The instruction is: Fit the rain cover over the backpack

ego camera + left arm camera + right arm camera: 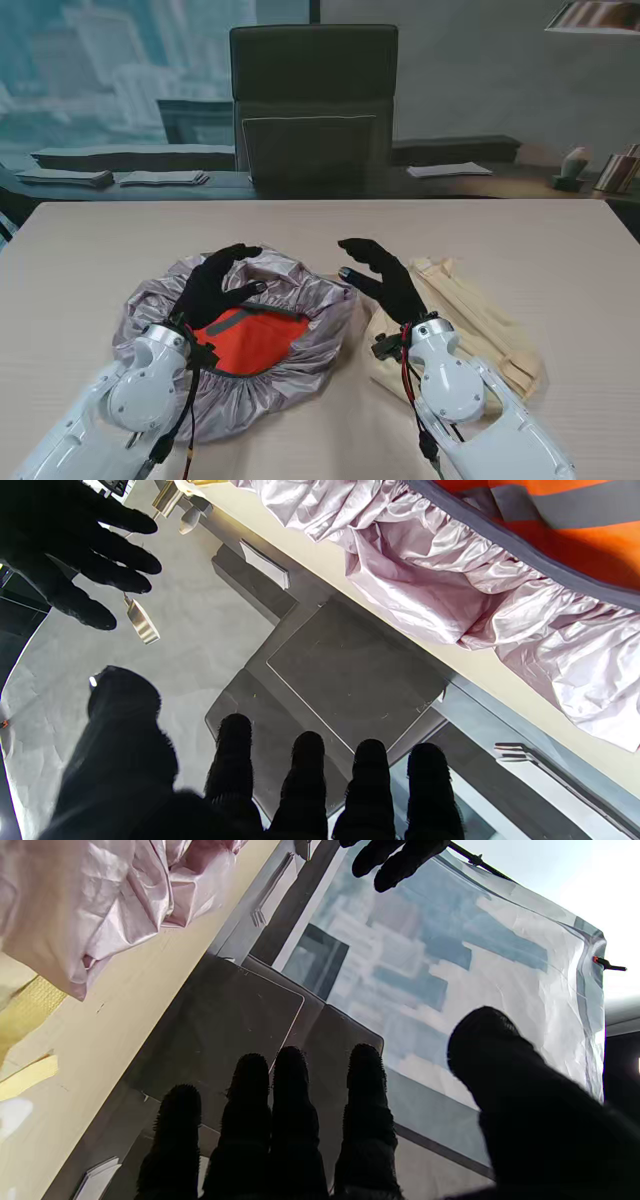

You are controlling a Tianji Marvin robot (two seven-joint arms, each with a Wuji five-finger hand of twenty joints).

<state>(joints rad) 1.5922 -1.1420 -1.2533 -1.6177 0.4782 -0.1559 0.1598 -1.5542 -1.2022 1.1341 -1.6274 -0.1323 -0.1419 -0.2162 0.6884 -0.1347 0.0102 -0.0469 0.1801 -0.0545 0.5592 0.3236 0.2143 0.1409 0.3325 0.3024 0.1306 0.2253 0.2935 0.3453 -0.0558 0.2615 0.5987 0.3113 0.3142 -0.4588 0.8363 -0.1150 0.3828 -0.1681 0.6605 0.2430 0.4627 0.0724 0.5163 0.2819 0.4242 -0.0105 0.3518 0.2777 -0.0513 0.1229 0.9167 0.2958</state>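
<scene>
Nearest to me, the two white robot forearms rise from the bottom corners of the stand's view. On the left lies the crinkled silver-grey rain cover [300, 345], a round gathered sheet spread open on the pale wooden table [100, 240], its orange inner lining with a grey stripe [245, 338] facing up. On the right, beside the cover, lies the flat cream fabric backpack [480, 320] with its straps spread out; the cover's right edge lies right against the bag, and the cover is not over the bag.

The black-gloved left hand [220, 285] hovers over the middle of the cover, fingers spread and slightly curled, holding nothing; the left wrist view shows its fingers [370, 780] apart and free, with the cover's shiny ruffled hem beyond them. The black-gloved right hand [385, 275] hangs over the far-left corner of the backpack, at the gap between bag and cover, likewise spread wide and empty, its fingers [292, 1100] clear of any cloth in the right wrist view.

Farther off, past the table's far edge, stands a dark office chair [312, 100], with stacks of papers [160, 178] on a low ledge behind.
</scene>
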